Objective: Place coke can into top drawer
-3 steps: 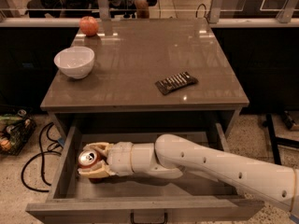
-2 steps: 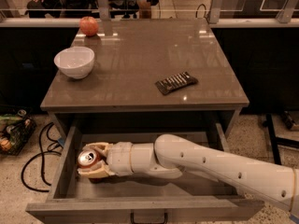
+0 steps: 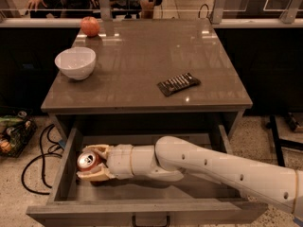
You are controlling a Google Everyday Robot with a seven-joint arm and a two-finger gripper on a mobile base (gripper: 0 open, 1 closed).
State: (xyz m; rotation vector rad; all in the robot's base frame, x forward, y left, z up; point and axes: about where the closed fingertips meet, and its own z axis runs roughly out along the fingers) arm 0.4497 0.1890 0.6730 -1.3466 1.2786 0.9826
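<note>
- Gripper [image 3: 93, 162] sits inside the top drawer [image 3: 65, 164], at its left end, low over the drawer floor.
- Jaws opening around the coke can [image 3: 88, 161], one finger above it and one below as seen from the camera.
- Coke can is roughly upright within the drawer; silver top with pull tab faces up and to the left, red body mostly hidden by the fingers.
- Whether the can touches the drawer floor: cannot tell.
- Arm [image 3: 213, 167], white and segmented, reaches in from the lower right and crosses the drawer towards the left.
- Top drawer is pulled well out from under the bench [image 3: 142, 65]; small dark handle [image 3: 150, 220] shows on the front panel.
- On the bench: white bowl [image 3: 75, 63] near the left edge, red apple [image 3: 90, 26] behind it at the far left corner, dark flat packet [image 3: 178, 83] right of centre, well apart from both.
- Black cables [image 3: 35, 160] loop on the floor left of the drawer.
</note>
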